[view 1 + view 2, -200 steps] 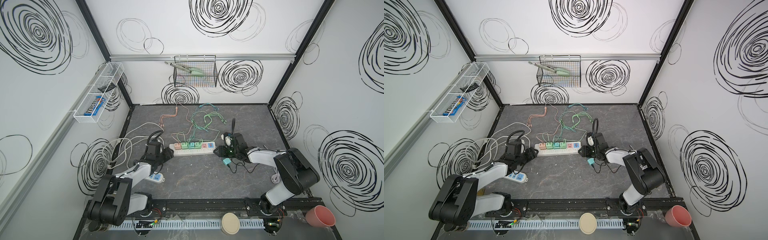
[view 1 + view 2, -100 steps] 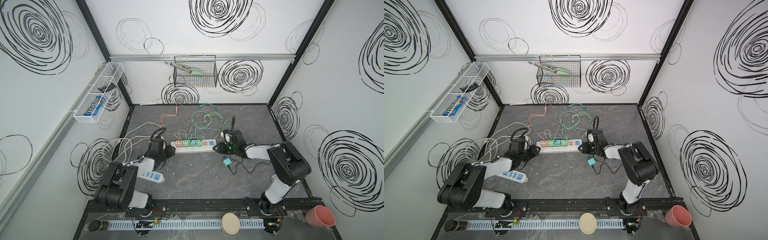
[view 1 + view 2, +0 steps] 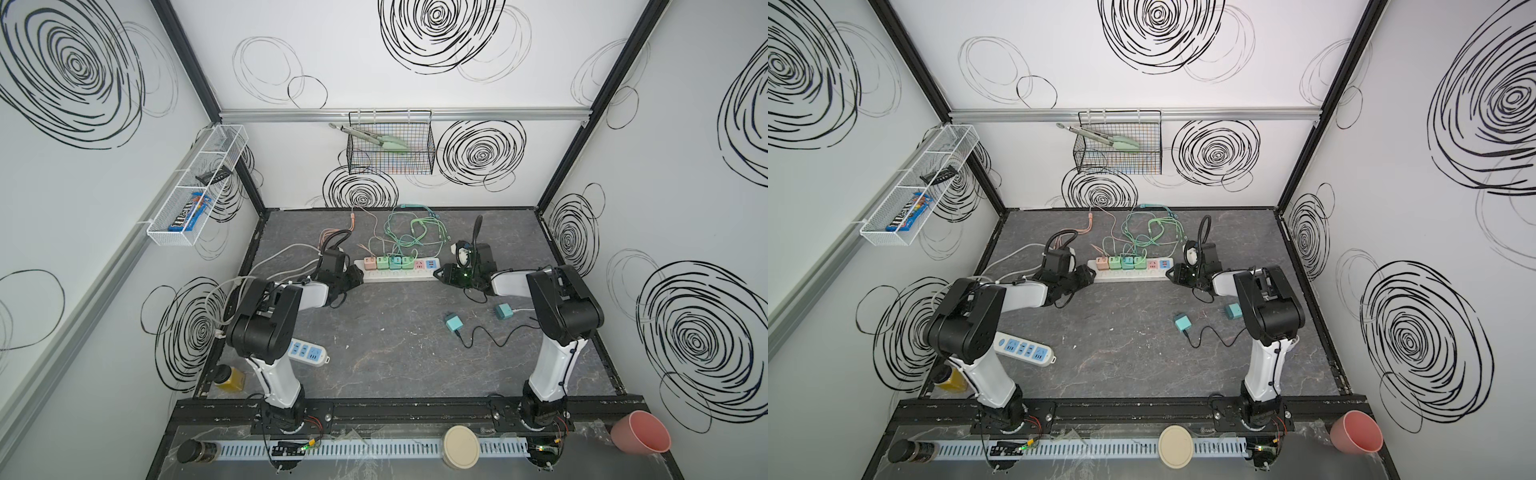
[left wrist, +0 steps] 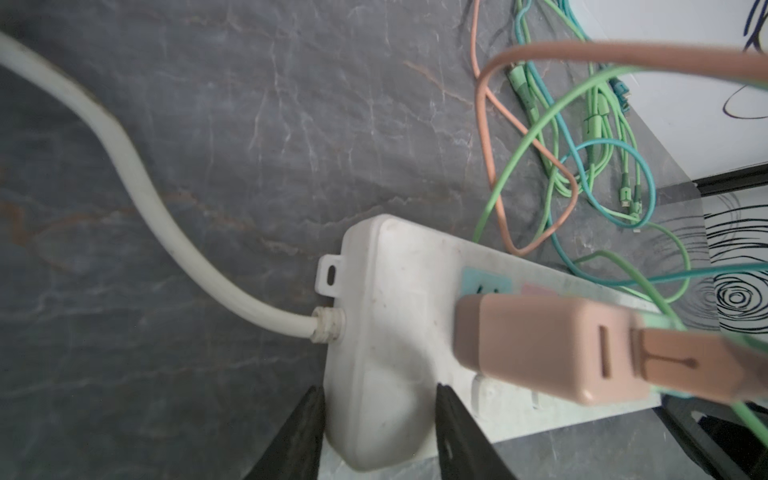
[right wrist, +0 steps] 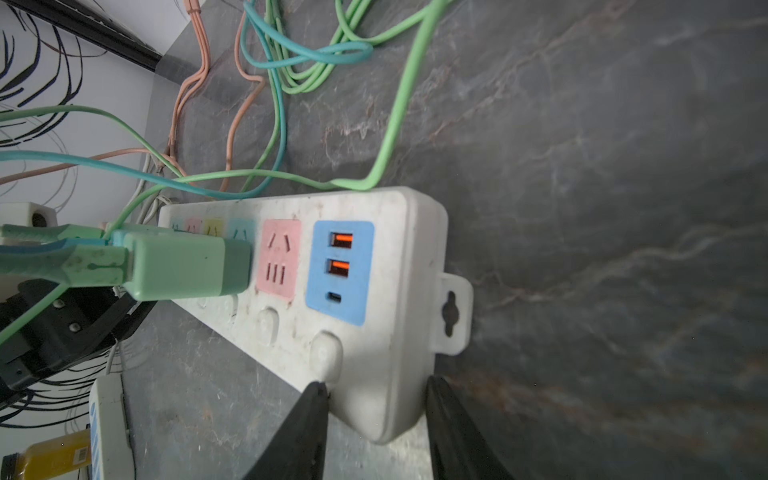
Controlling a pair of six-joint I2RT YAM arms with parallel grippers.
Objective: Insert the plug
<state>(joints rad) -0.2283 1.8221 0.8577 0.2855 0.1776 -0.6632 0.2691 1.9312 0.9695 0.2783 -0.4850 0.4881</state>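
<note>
Teal plug (image 3: 454, 322): small rigid cube, likely light, smooth sides, thin black cable trailing. Best pinched across its flat sides. It lies loose on the table (image 3: 374, 353), well apart from the power strip (image 3: 397, 272). Left fingers (image 4: 299, 436) and right fingers (image 5: 303, 428) each clamp one end of the strip.

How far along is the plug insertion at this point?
Done: four adapters sit in the power strip. In hand: the left gripper and right gripper each clamp an end of the strip with their jaws, steadying it; neither holds a plug. To do: the pink socket is free, and two teal adapters lie loose on the table, not yet picked up.
</note>
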